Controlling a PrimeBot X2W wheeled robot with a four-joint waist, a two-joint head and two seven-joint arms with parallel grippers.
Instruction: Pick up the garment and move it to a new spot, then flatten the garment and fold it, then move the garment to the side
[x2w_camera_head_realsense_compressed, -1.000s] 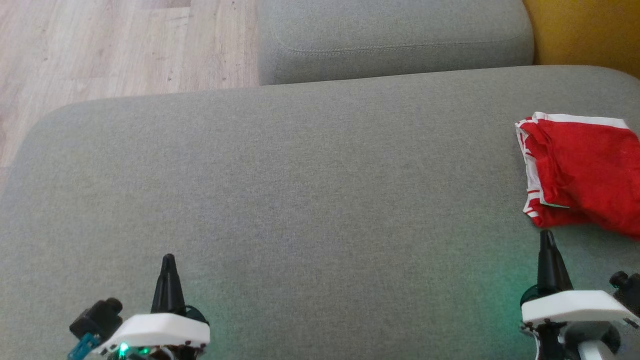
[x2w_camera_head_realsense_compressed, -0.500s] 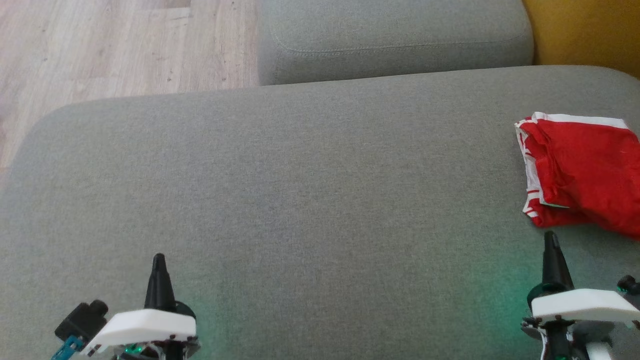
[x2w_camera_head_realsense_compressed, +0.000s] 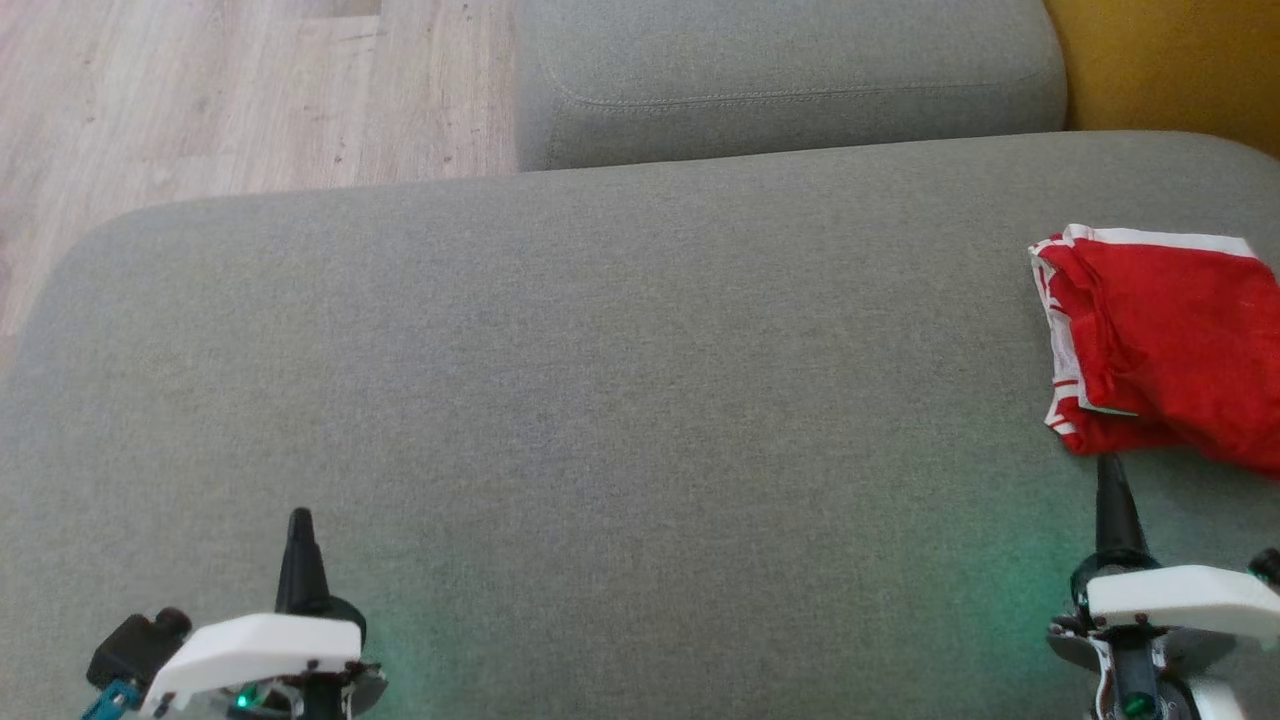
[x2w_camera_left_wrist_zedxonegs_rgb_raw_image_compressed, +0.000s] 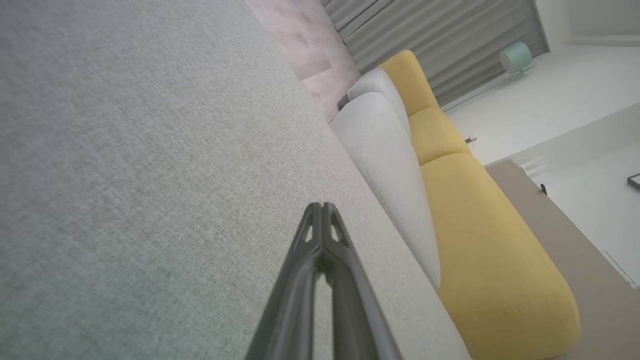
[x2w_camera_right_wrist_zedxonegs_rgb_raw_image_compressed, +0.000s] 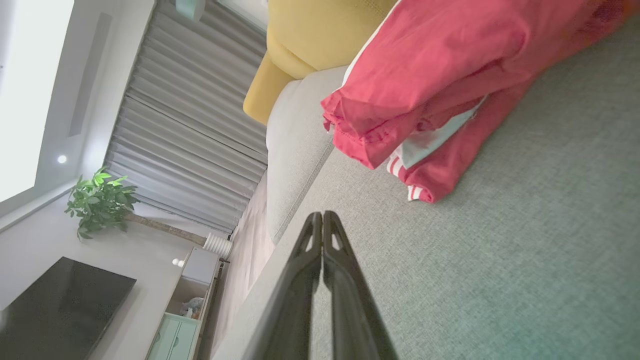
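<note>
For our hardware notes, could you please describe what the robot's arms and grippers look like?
The left gripper and right gripper each have two long, slim black fingers tapering to a point, with small triangular cut-outs near the tips. Each rises from a white, rounded wrist shell with a green light glowing beneath. A black camera block with a blue clip sits beside the left shell.

Grey seat (x2w_camera_head_realsense_compressed: 600, 400): bordered behind by a grey cushion (x2w_camera_head_realsense_compressed: 790, 80);
Floor (x2w_camera_head_realsense_compressed: 200, 90): laid in pale wood;
Yellow sofa (x2w_camera_left_wrist_zedxonegs_rgb_raw_image_compressed: 480, 240): set beside the grey cushion
</note>
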